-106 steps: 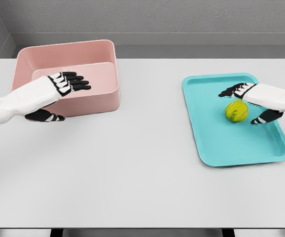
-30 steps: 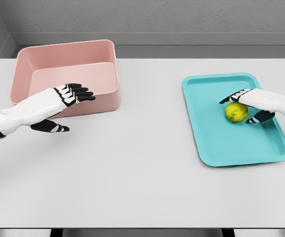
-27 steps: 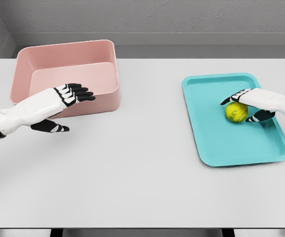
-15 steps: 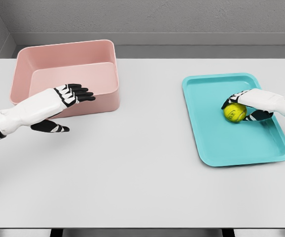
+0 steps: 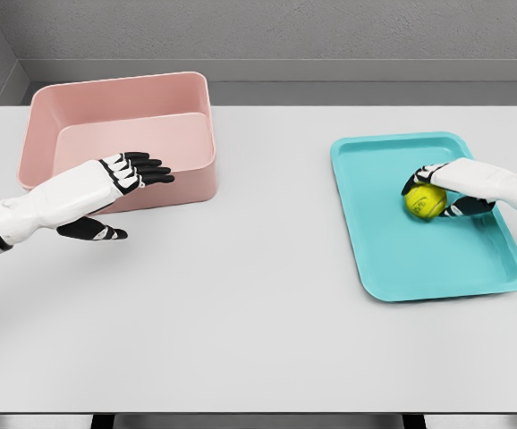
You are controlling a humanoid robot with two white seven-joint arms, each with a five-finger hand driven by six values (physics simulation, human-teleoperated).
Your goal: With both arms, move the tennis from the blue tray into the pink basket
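The tennis ball (image 5: 426,201) is seen in the far middle part of the blue tray (image 5: 393,268), with the right hand (image 5: 444,188) curled over it, fingers on top and thumb tucked behind. Bare tray floor lies nearer, bounded by a raised rim. A wide stretch of white table (image 5: 267,295) separates the tray from the pink basket (image 5: 124,134) at far left. The left hand (image 5: 106,192) is held flat before the basket's near wall, fingers spread, grasping nothing. Compared with half a second ago, the right fingers are closed tighter round the ball.
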